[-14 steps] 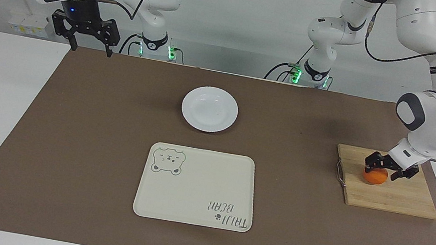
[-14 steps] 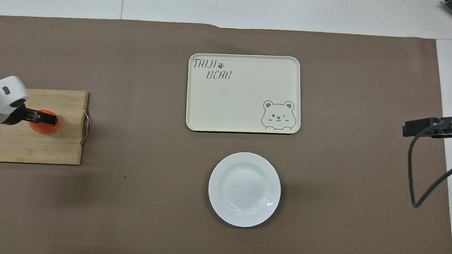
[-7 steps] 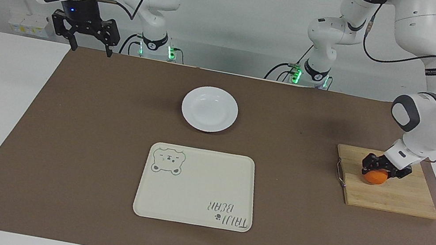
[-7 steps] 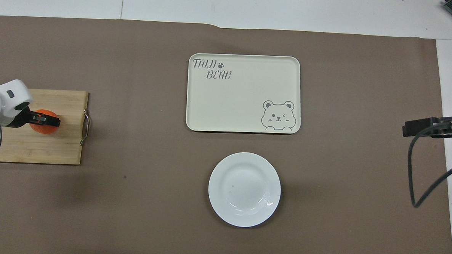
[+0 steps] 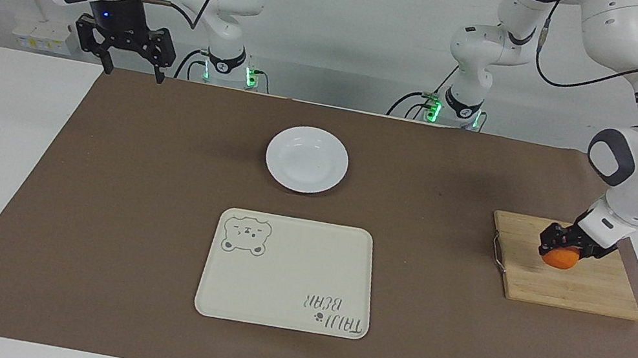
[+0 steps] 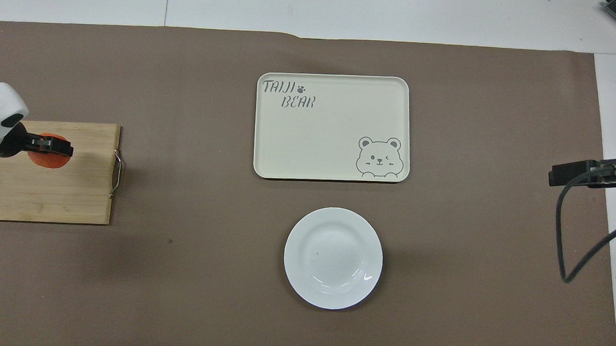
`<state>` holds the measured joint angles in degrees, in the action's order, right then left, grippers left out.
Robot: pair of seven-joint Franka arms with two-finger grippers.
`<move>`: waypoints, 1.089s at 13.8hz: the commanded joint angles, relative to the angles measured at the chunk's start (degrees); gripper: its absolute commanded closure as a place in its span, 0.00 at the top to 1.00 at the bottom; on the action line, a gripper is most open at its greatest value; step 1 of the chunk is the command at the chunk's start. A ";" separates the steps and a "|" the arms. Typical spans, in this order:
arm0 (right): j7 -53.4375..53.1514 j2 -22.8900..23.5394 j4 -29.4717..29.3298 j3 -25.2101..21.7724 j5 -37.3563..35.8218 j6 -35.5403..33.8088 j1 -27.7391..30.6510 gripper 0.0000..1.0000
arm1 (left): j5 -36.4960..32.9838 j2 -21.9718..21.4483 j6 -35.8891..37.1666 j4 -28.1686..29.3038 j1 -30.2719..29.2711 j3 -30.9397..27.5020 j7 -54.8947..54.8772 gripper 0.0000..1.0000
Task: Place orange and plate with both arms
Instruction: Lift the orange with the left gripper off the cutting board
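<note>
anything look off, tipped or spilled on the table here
Nothing stands out. The plate and tray lie flat, the left gripper is shut on the orange over the cutting board, and the right gripper waits open.

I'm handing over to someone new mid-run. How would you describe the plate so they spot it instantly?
On the brown mat, look along the middle line between the two arms. The cream bear tray lies there, and the plate sits beside it, nearer to the robots. It is round, glossy and plain white; the tray is rectangular and printed.
</note>
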<state>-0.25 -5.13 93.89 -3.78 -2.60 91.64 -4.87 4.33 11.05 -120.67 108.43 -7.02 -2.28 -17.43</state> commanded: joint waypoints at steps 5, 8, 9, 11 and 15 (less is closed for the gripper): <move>1.56 0.30 -0.73 0.27 0.84 -0.58 0.73 1.00 | -4.59 -6.22 17.63 -9.17 4.73 -0.18 3.01 0.00; 1.56 0.30 -0.73 0.27 0.84 -0.58 0.73 1.00 | -4.77 -6.48 24.68 -14.46 7.28 -0.18 5.83 0.00; 1.56 0.30 -0.73 0.27 0.84 -0.67 0.73 1.00 | -4.94 -7.00 26.35 -15.26 8.07 -0.18 6.53 0.00; 1.56 0.30 -0.73 0.27 0.84 -0.58 0.73 1.00 | -5.65 -8.23 27.85 -15.44 9.82 -0.09 7.85 0.00; 1.65 0.30 -0.73 0.27 0.84 -0.58 0.73 1.00 | -5.47 -10.96 28.65 -14.13 12.90 1.40 15.90 0.00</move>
<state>-0.25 -5.13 93.89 -3.78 -2.60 91.64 -4.87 0.27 1.88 -93.20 93.39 3.69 -1.07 -6.45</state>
